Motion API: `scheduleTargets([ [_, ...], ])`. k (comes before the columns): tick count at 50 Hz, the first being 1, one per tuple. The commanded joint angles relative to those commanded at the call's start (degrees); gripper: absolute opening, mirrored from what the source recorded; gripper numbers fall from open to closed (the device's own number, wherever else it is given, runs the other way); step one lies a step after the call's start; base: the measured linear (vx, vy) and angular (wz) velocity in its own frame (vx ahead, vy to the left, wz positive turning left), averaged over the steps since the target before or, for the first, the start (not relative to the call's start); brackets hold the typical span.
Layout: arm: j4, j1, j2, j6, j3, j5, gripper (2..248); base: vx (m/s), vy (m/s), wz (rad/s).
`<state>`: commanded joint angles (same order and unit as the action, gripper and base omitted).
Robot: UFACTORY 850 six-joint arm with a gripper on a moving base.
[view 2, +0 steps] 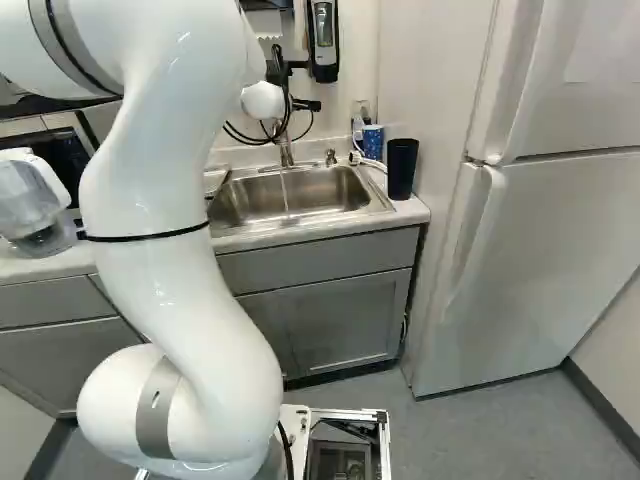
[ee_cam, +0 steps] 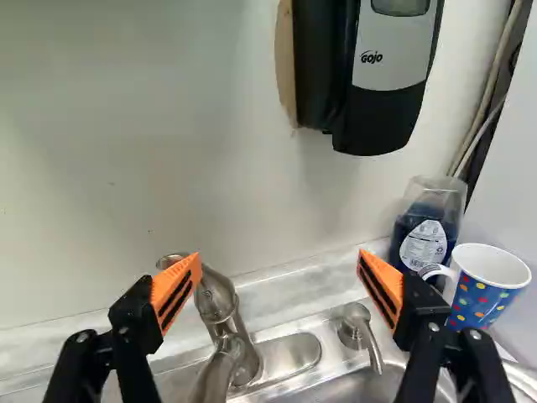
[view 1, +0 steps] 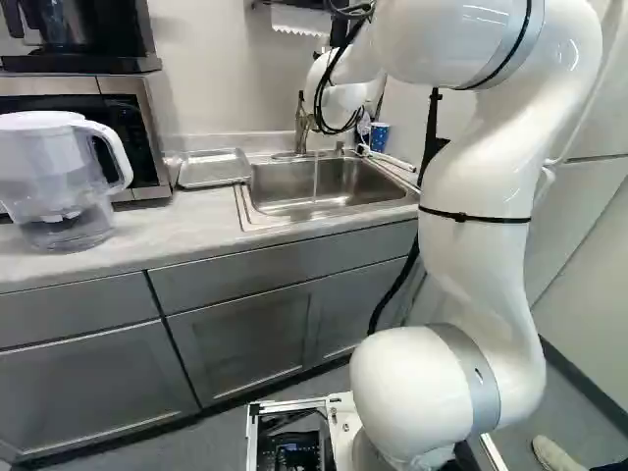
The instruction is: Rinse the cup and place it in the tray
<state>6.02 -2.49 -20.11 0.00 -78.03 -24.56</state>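
Gripper stood wide open — nothing held. Spotted cup was upright, just outside the finger nearer the fridge. Faucet lay between the fingers; tray — off the hand's opposite side.

Ahead of you, a pale wall rises behind the counter, with gray cabinets beneath. At the right base view's right, you see a white refrigerator on gray floor.

Bright light glints off the white arm.
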Motion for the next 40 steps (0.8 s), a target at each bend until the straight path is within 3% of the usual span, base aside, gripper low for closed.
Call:
scheduleTargets([
  [14, 0.0, -0.01, 0.68, 0.0, 0.79, 0.0, 247, 0.0, 0.0, 0.0],
  [40, 0.0, 0.97, 7.12, 0.0, 8.15, 0.0, 247, 0.0, 0.0, 0.0],
])
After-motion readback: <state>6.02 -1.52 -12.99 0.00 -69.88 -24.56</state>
